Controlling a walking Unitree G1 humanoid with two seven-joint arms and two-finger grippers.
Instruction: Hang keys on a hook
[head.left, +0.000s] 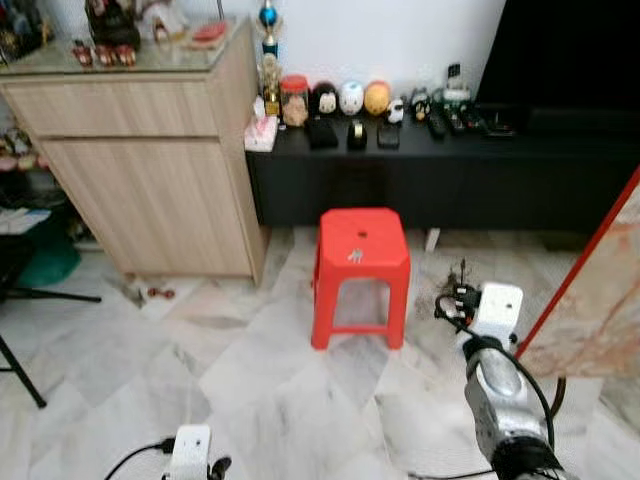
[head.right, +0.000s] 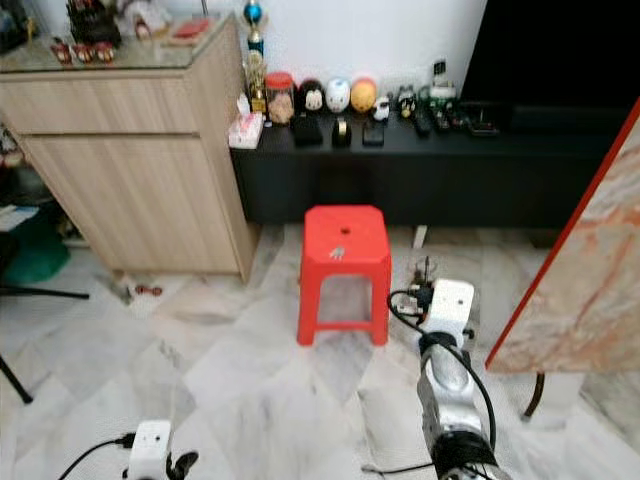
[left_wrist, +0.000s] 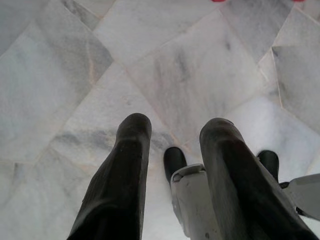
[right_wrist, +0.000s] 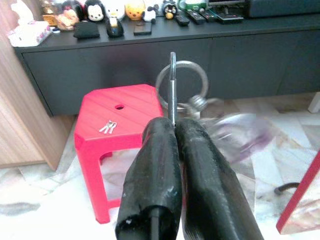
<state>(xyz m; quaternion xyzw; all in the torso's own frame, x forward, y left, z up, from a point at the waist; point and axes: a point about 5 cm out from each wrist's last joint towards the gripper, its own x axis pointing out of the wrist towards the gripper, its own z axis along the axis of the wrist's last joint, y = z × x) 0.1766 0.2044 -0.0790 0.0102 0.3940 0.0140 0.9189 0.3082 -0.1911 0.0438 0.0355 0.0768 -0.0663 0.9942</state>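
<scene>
We have our right gripper (right_wrist: 176, 131) closed on a metal ring (right_wrist: 181, 85) that stands up above the fingertips, with something blurred and clear dangling off it; in the head views it is raised to the right of the red stool (head.left: 360, 272). A small bunch of keys (right_wrist: 108, 127) lies on the stool's top, near its centre hole, apart from the gripper. The ring may be a keyring or the hook fitting itself; we cannot tell which. We judge that we are at the carrying stage, with the hanging not yet done and no wall hook we can make out. Next we will need to settle where the ring goes, then bring it there with a steady wrist, since the dangling part swings. Our left gripper (left_wrist: 175, 137) hangs low over the marble floor (left_wrist: 165, 65), its fingers apart and holding nothing. As for containers, a red-lidded jar (head.left: 294, 100) stands on the far black surface (head.left: 450, 150) among figurines; its contents are unclear.
</scene>
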